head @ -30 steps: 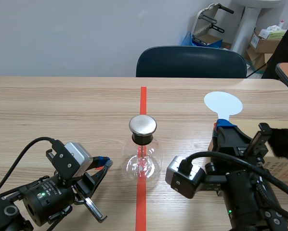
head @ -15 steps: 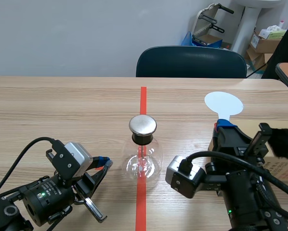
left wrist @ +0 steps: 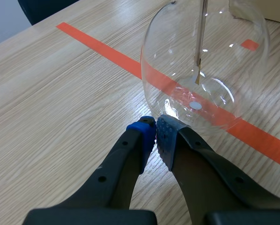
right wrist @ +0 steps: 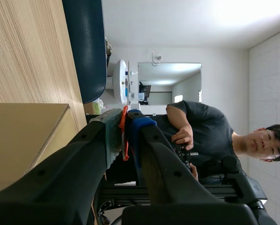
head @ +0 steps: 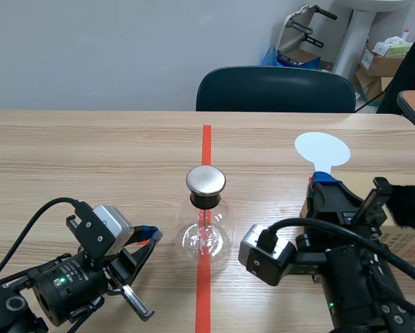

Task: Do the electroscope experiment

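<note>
Flask in the middle of the table, a gripper on each side.
Upright on the red tape, shiny cap on top, thin rod hanging inside the glass. Left gripper low beside it, blue pads pressed together with nothing between, tips right at the bottom of the glass; hard to tell if touching. Right gripper on the other side of the flask, pinched on the stick of a white round disc; stick mostly hidden by the fingers, only a thin red edge showing between them. Brown box under that arm, partly covered. Dark chair behind the table, only its back in sight. Person far off in the right wrist view, partly hidden behind the gripper.
</note>
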Tool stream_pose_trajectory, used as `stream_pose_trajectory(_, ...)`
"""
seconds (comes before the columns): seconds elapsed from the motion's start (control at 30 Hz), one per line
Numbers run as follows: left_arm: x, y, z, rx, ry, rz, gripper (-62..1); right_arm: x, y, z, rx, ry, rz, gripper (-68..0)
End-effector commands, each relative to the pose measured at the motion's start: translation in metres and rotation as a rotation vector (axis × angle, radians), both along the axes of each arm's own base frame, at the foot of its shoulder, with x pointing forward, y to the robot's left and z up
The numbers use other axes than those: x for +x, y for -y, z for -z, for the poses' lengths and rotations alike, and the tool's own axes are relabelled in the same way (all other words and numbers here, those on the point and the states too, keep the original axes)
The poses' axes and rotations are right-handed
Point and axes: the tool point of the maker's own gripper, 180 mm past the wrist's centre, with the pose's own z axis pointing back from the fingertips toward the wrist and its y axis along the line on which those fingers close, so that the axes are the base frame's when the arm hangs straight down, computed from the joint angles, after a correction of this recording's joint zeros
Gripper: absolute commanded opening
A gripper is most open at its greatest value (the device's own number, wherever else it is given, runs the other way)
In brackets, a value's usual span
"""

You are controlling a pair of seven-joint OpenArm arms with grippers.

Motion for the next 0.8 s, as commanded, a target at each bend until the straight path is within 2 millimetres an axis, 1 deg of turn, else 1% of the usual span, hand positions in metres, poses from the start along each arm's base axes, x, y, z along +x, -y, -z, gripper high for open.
stream_pose_trajectory(0.0, 0.0027, 0.0045, -0.0082, -0.025, 0.021, 0.000, -55.4, 0.0002, 0.0028, -0.0045, -0.007, 0.018, 0.000, -66.5)
stream_pose_trajectory(0.77, 0.0027, 0.0045, -0.0082, -0.025, 0.021, 0.000, -55.4, 0.0000, 0.0013, -0.0044, -0.009, 0.017, -0.010, -66.5)
